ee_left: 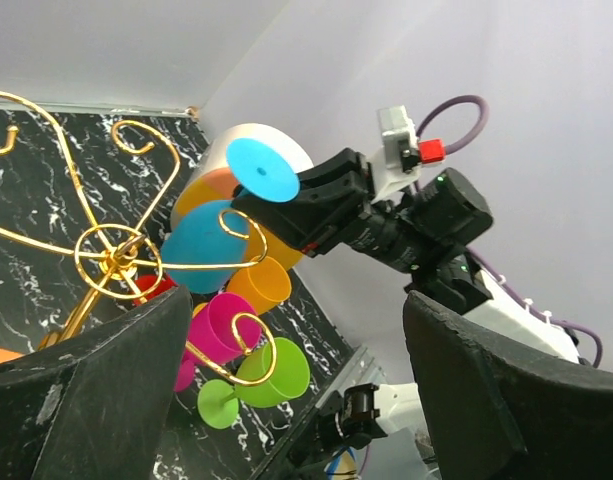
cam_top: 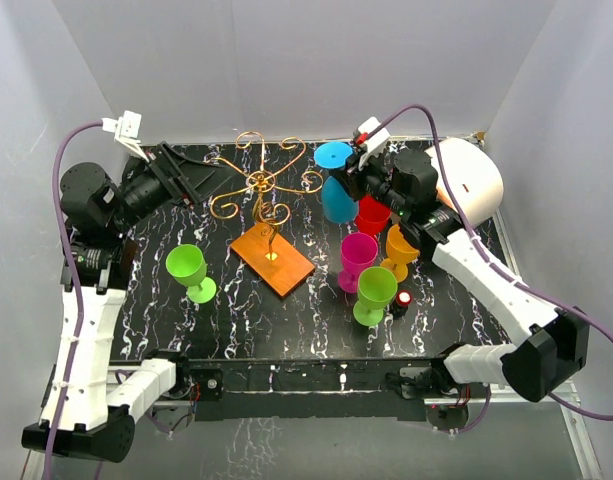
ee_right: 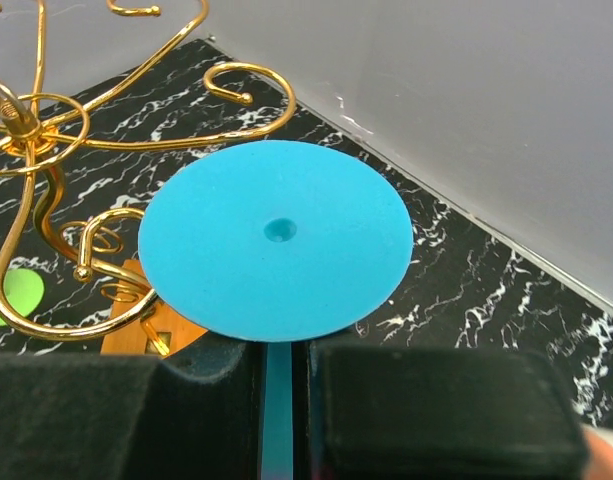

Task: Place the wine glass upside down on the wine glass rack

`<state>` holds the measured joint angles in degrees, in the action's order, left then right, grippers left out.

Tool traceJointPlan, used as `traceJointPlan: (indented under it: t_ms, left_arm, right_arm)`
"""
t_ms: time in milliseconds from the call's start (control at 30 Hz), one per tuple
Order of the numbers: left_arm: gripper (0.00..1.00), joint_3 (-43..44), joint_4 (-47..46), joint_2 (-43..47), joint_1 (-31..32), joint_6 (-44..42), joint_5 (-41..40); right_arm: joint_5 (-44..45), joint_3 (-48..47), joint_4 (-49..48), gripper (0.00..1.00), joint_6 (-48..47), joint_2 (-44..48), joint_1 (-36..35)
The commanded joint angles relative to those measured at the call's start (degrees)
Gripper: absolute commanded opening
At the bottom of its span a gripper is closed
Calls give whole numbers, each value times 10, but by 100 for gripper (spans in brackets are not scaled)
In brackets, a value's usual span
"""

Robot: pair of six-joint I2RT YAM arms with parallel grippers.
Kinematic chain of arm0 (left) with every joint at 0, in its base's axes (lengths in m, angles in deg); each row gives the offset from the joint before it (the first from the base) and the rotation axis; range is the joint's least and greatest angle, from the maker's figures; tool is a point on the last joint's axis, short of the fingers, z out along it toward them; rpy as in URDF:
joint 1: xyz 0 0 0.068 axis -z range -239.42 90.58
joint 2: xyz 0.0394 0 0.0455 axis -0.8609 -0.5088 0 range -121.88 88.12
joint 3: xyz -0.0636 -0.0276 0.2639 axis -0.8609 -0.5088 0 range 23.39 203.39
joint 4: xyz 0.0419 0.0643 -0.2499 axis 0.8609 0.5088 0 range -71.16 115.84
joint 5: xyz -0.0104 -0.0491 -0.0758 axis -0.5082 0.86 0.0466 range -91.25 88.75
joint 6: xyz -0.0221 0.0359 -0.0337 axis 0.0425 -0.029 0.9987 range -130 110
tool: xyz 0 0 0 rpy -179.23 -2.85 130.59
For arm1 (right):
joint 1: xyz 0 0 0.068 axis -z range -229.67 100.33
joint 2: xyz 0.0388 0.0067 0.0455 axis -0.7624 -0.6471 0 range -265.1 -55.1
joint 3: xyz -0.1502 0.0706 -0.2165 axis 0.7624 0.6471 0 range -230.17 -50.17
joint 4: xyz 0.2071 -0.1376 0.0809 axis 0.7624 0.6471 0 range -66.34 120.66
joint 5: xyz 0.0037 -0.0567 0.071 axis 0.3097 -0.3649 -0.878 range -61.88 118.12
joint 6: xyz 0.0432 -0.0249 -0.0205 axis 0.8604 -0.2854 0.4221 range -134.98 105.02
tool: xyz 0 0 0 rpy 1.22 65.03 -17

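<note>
Blue wine glass (cam_top: 336, 196) hangs inverted, foot up, beside the upright gold wine glass rack (cam_top: 271, 255)

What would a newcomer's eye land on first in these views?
The opaque blue wine glass stands out: the right tool holds it upside down by the stem, close to the curled arms of the gold wire wine glass rack at mid-table. Next comes the huddle of red, magenta, orange and green goblets on the right, with a lone green goblet on the left.
</note>
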<state>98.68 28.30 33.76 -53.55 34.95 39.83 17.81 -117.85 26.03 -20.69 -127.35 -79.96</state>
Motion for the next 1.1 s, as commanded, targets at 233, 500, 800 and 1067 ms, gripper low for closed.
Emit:
traceJointPlan:
  t_ms: [233,500,800,1067]
  left_arm:
    - [79,-7,-63,-32,3,70,49]
    - [78,-14,-81,-40,4,85,54]
    - [74,-24,-119,-68,50,129,35]
    - [63,76,-16,-163,182,72,-110]
  right_arm:
    - [-146,17,-110,0,-10,-16,15]
    - [-192,7,-115,0,-9,-36,18]
    - [-192,8,-144,0,0,-45,23]
    - [-160,24,-197,0,18,-34,25]
